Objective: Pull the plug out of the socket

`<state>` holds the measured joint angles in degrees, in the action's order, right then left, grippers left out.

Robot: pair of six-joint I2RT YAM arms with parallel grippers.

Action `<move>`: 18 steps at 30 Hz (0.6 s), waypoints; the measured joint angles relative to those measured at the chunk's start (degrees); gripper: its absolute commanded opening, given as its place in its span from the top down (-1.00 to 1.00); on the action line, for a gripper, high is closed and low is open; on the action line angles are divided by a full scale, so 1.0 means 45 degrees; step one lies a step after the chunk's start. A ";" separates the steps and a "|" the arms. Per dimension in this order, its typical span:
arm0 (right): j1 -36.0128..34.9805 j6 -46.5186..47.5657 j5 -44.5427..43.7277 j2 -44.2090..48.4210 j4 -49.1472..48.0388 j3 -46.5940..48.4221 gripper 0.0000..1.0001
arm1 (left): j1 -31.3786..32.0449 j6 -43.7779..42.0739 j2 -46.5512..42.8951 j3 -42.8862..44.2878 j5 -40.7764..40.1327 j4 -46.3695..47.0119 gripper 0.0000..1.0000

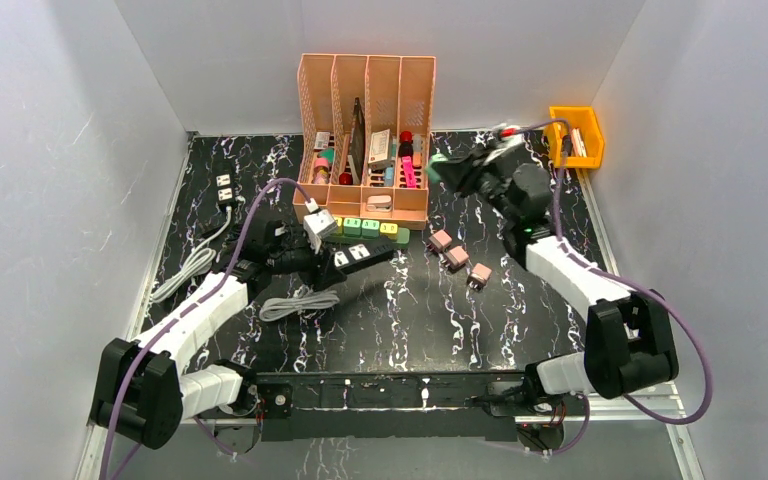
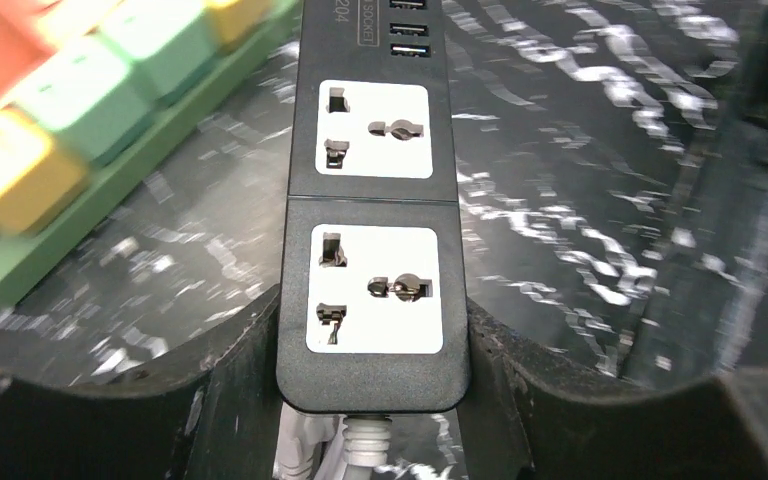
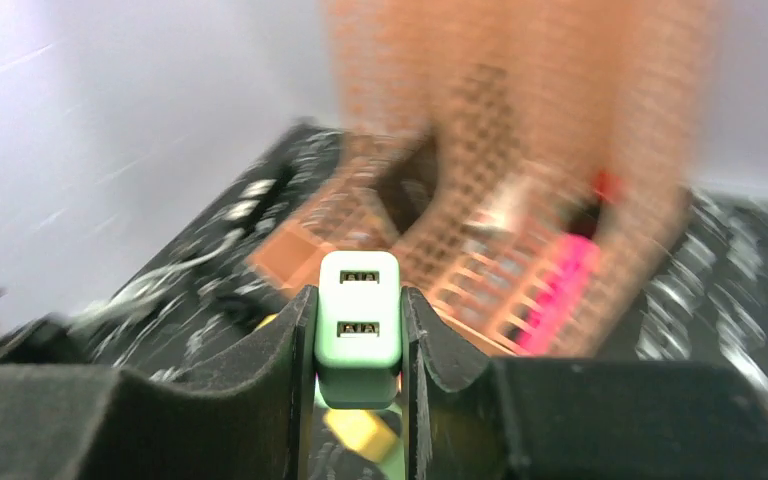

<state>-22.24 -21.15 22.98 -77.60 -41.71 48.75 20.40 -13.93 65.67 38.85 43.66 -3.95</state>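
Note:
My left gripper (image 1: 328,262) is shut on the cord end of a black power strip (image 1: 360,254) held above the marbled table. In the left wrist view the strip (image 2: 372,130) runs away from me between my fingers (image 2: 235,360), and both white sockets showing are empty. My right gripper (image 1: 444,170) is shut on a pale green plug (image 1: 434,165), a USB charger, held in the air near the organizer's right side and apart from the strip. In the right wrist view the plug (image 3: 359,320) sits clamped between the pads (image 3: 290,350), its two USB ports facing me.
A peach mesh organizer (image 1: 365,120) stands at the back centre, with a green strip of coloured blocks (image 1: 372,229) in front of it. Three pink blocks (image 1: 457,258) lie centre right. An orange bin (image 1: 575,135) is at the back right. White cables (image 1: 295,303) and a black strip with white sockets lie at the left.

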 measured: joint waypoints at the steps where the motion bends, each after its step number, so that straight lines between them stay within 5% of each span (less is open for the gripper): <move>1: 0.0670 -0.0500 -0.0515 -0.0029 0.0359 -0.0078 1.00 | -0.0024 0.0024 -0.0005 0.0000 -0.0675 -0.0024 1.00; 9: 0.5095 -0.5387 -0.1297 -0.1880 0.2191 -0.1457 1.00 | -0.2492 0.2093 -0.1384 -0.0219 -0.6343 0.0806 1.00; 15: 0.5425 -0.6033 -0.0889 -0.4007 0.3905 -0.1452 1.00 | -0.3847 0.3657 -0.1326 -0.0214 -1.0059 0.1166 1.00; 18: 0.5353 -0.6042 -0.0597 -0.4498 0.4177 -0.1452 0.80 | -0.4065 0.4056 -0.0894 -0.0136 -1.0773 0.1059 1.00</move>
<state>1.85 -48.34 20.29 -97.84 -22.92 42.22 2.11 4.32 61.65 38.24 -4.82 0.82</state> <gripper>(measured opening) 0.363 0.512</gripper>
